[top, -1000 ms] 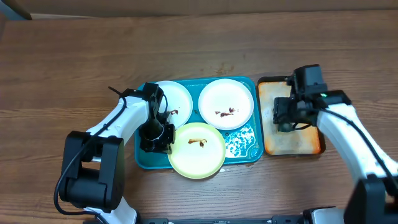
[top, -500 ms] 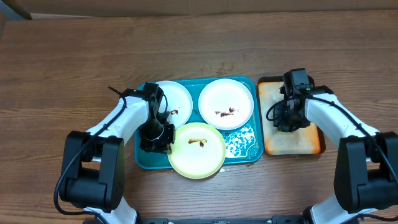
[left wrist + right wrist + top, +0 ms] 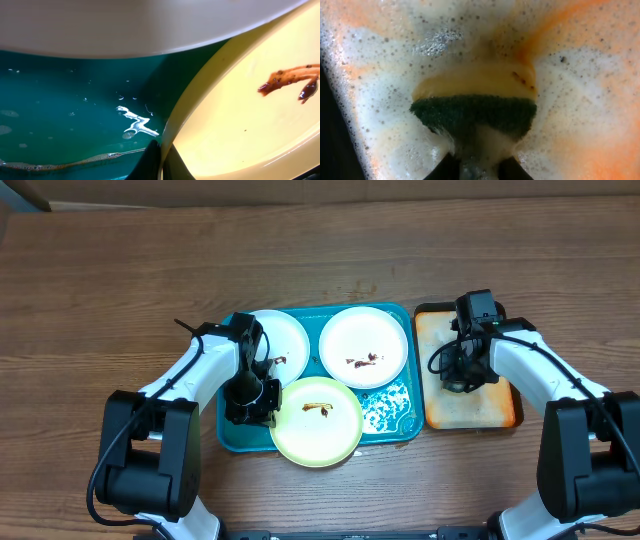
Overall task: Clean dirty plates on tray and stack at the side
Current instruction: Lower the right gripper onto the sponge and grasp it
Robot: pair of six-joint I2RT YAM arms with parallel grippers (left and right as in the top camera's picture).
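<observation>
On the wooden surface (image 3: 120, 270), the teal tray (image 3: 232, 435) holds all three plates. The left white plate (image 3: 288, 332) and right white plate (image 3: 363, 330) sit at the rear, the yellow-green plate (image 3: 320, 435) in front, its near edge overhanging the tray rim. Each is smeared brown, and the rims crowd close with little free room.

The left claw (image 3: 250, 402) is at the yellow-green plate's left rim. Only the fingertips show at the wrist view's bottom edge, seemingly clamped on that rim.

The orange tray (image 3: 500, 415) lies just beside the teal one and is foamy. The right claw (image 3: 475, 170) is closed on a yellow-and-green sponge (image 3: 472, 100) pressed into the suds.
</observation>
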